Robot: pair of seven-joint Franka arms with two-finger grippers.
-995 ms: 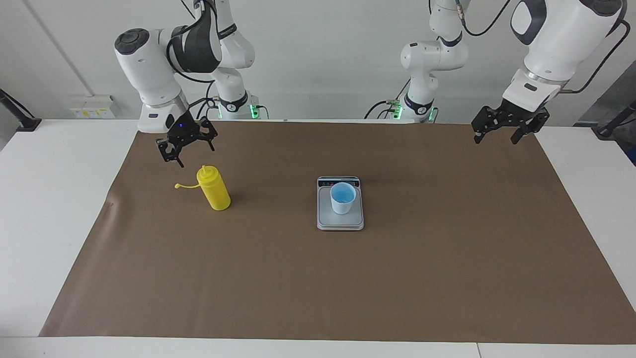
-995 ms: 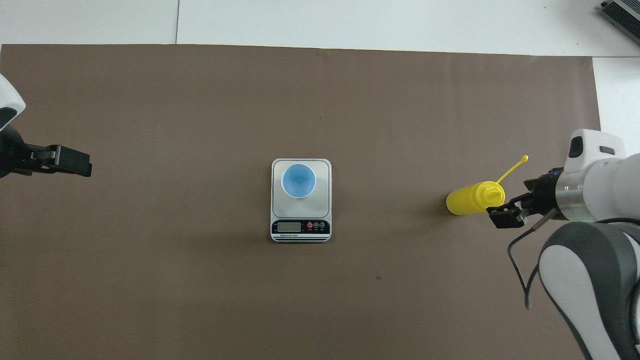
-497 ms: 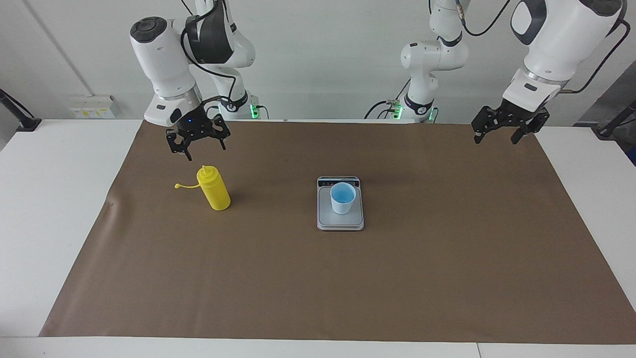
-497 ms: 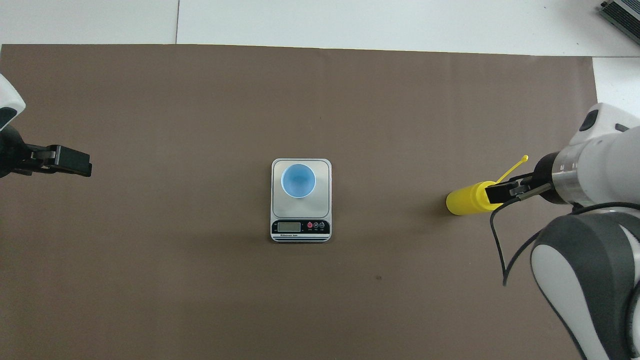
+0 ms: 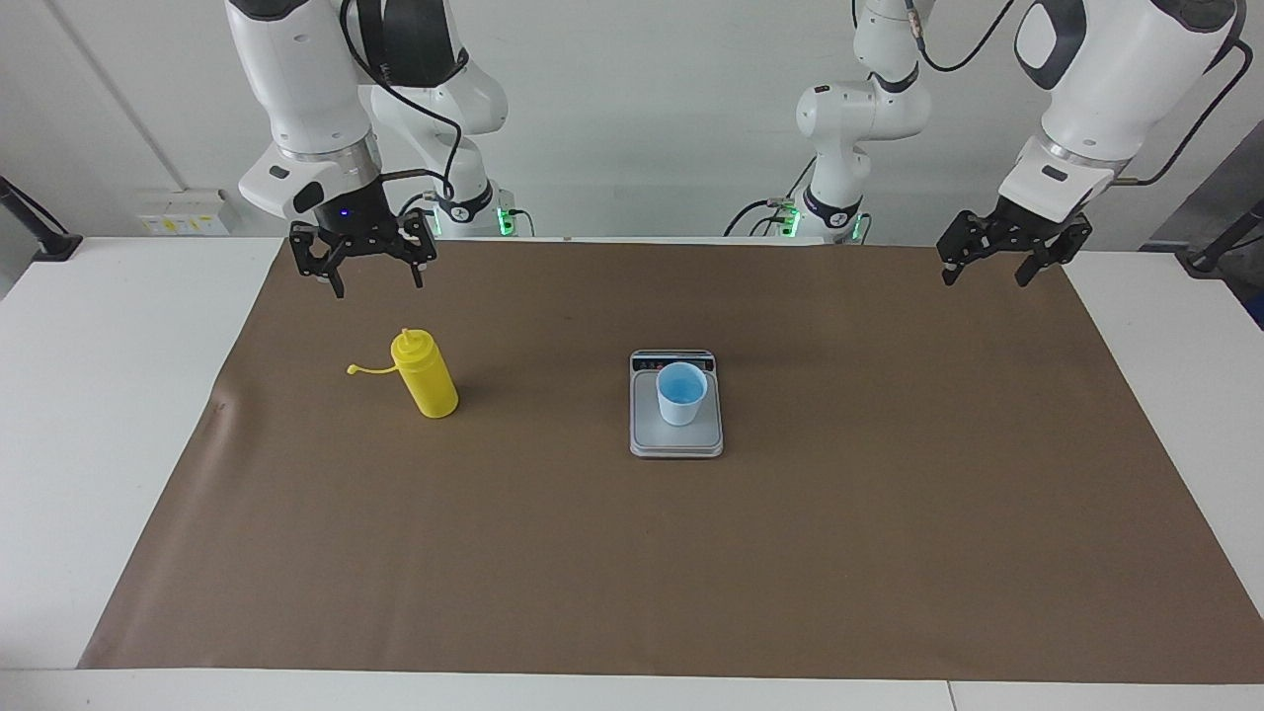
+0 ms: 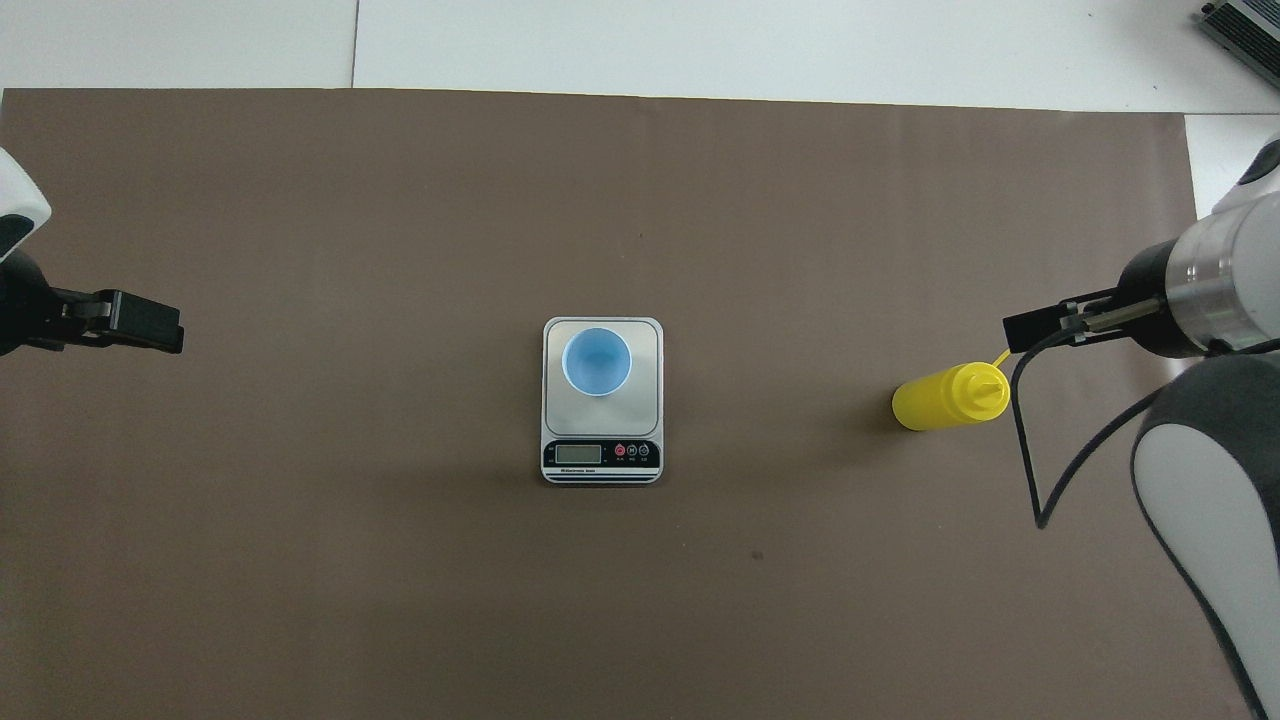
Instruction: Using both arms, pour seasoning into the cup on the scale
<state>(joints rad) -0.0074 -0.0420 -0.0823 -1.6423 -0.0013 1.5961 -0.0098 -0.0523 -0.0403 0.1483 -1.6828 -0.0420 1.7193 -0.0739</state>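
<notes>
The yellow seasoning bottle stands upright on the brown mat toward the right arm's end of the table, its cap strap sticking out sideways. It also shows in the overhead view. The light-blue cup stands on the silver-grey scale at the middle of the mat; the overhead view shows the cup on the scale too. My right gripper hangs open and empty in the air above the bottle, clear of its nozzle; it also shows in the overhead view. My left gripper waits open and empty over the mat's edge at the left arm's end; it shows in the overhead view as well.
The brown mat covers most of the white table. A black cable loops down from the right arm. A grey device sits at the table's corner farthest from the robots.
My right gripper has risen from beside the bottle's top and turned, and now hangs higher above it. The bottle, cup, scale and left arm have not moved.
</notes>
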